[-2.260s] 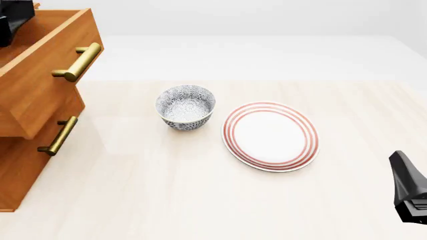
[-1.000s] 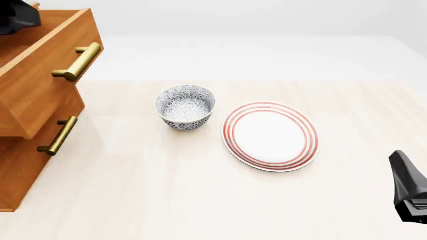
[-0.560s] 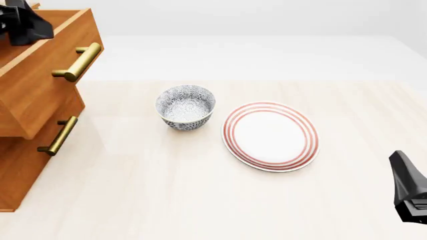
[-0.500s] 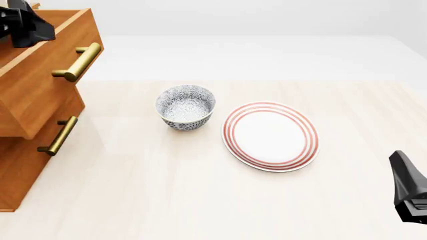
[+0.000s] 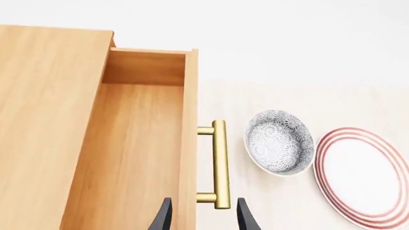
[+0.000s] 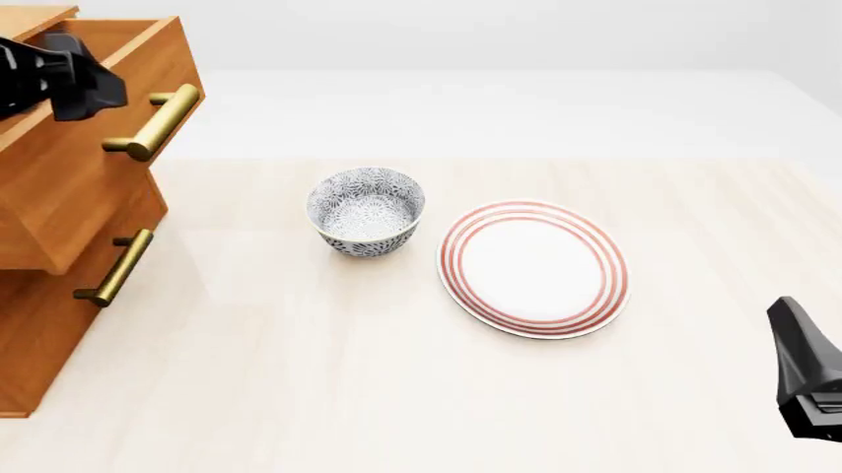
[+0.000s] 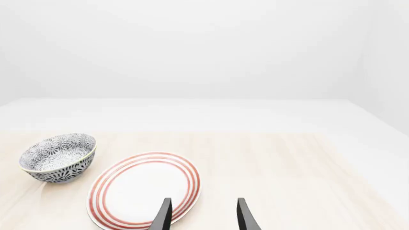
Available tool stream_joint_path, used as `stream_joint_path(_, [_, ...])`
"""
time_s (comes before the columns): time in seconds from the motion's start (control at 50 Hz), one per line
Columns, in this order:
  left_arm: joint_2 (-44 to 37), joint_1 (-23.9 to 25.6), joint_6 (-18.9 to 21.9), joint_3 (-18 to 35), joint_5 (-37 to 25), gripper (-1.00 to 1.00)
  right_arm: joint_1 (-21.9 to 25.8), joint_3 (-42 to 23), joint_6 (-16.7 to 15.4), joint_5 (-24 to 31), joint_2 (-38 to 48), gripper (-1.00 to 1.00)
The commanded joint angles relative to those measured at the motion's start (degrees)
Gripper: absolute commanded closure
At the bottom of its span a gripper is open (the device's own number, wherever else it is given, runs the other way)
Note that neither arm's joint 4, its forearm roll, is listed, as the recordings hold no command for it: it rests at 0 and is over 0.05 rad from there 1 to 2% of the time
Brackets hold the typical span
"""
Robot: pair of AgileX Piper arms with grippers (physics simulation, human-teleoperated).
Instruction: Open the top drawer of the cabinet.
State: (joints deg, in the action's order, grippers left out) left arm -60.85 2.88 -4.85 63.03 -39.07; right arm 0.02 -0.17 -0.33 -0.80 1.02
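Observation:
The cabinet (image 6: pixel 53 325) stands at the table's left edge. Its top drawer (image 6: pixel 79 177) is pulled out, and the left wrist view shows its empty wooden inside (image 5: pixel 137 148). The brass bar handle (image 6: pixel 156 123) juts from the drawer front and also shows in the left wrist view (image 5: pixel 219 165). My left gripper (image 6: pixel 82 91) hovers above the drawer's front edge, just left of the handle. Its jaws are apart and empty in the left wrist view (image 5: pixel 204 220). My right gripper (image 6: pixel 790 330) is open and empty at the front right, far from the cabinet.
A blue-patterned bowl (image 6: pixel 367 210) sits mid-table, right of the cabinet. A white plate with red rings (image 6: pixel 533 268) lies right of the bowl. The second drawer's brass handle (image 6: pixel 116 268) shows below the top drawer. The right wrist view shows the plate (image 7: pixel 145 189) and bowl (image 7: pixel 59 157).
My left gripper has moved right and down from the top left corner to above the drawer's front edge. The drawer, bowl, plate and right gripper have not moved.

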Motion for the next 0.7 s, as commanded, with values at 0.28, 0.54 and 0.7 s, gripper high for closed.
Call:
stream_joint_path(0.28, [-1.6, 0.1, -1.0, -2.1, 2.6, -1.00, 0.0, 0.0, 0.0, 0.0, 0.0, -1.00])
stream_joint_path(0.54, [-2.1, -0.4, -1.0, -3.1, 3.4, -1.00, 0.0, 0.0, 0.0, 0.0, 0.0, -1.00])
stream_joint_path(0.7, [-2.5, 1.3, -1.4, -3.0, 3.5, -1.00, 0.0, 0.0, 0.0, 0.0, 0.0, -1.00])
